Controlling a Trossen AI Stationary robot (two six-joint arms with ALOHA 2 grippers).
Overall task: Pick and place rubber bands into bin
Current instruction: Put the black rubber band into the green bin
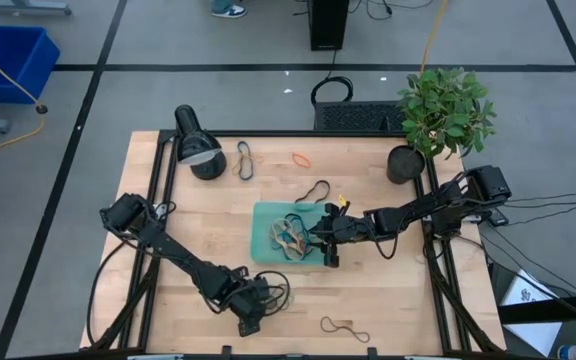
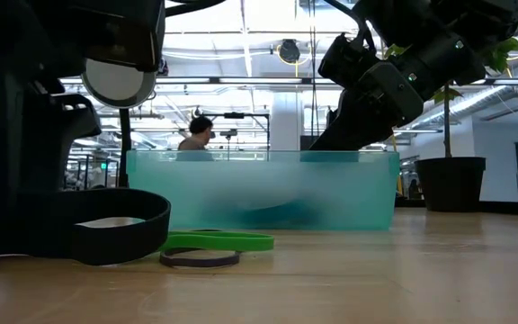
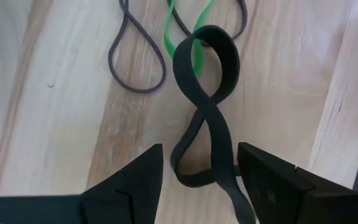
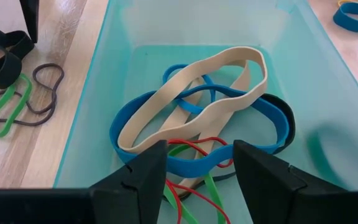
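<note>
The bin (image 1: 265, 245) sits at the centre of the high view, holding a tangle of bands (image 4: 197, 124) — tan, blue, red, green. The right gripper (image 4: 194, 165) hangs over its right end, fingers apart, holding nothing. At lower centre the left gripper (image 3: 199, 168) is open too, its fingers either side of a twisted black band (image 3: 205, 99) on the table — a green band (image 3: 194, 31) lies just beyond.
</note>
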